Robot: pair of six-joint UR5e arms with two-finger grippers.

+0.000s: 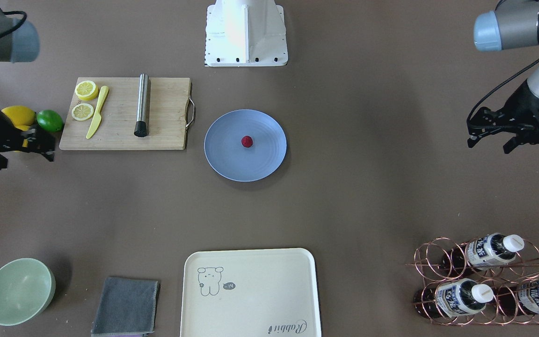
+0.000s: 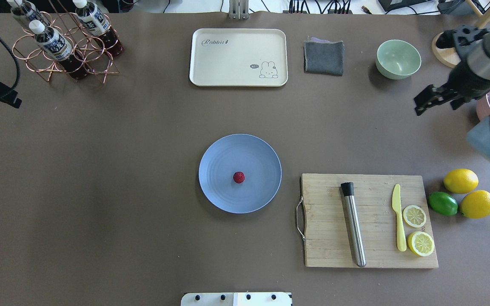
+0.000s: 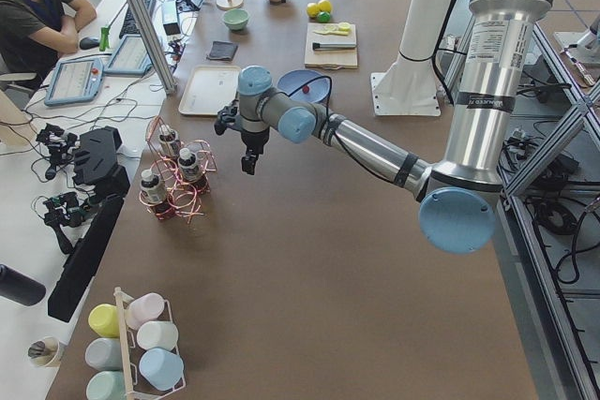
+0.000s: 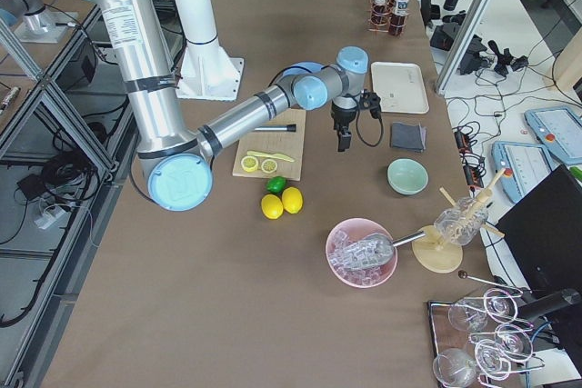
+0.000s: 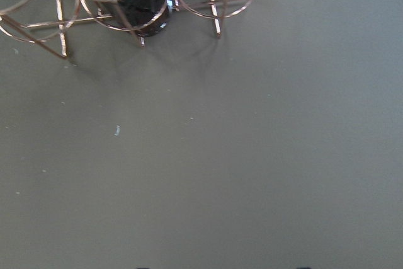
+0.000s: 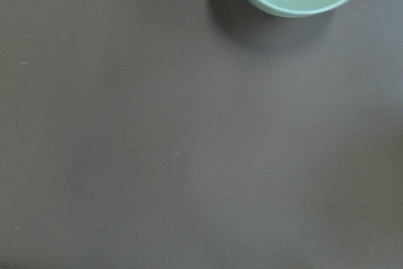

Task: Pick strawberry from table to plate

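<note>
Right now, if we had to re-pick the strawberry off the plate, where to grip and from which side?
Probably straight from above, jaws closing across the widest middle of the strawberry. It is small, roundish, lying near the centre of the plate, whose rim would hinder a low sideways approach.

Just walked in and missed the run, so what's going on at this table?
The strawberry sits near the middle of the blue plate. Neither arm holds anything. The left hand hangs open near the bottle rack, and the right hand is open near the green bowl. Both are well away from the plate.
</note>
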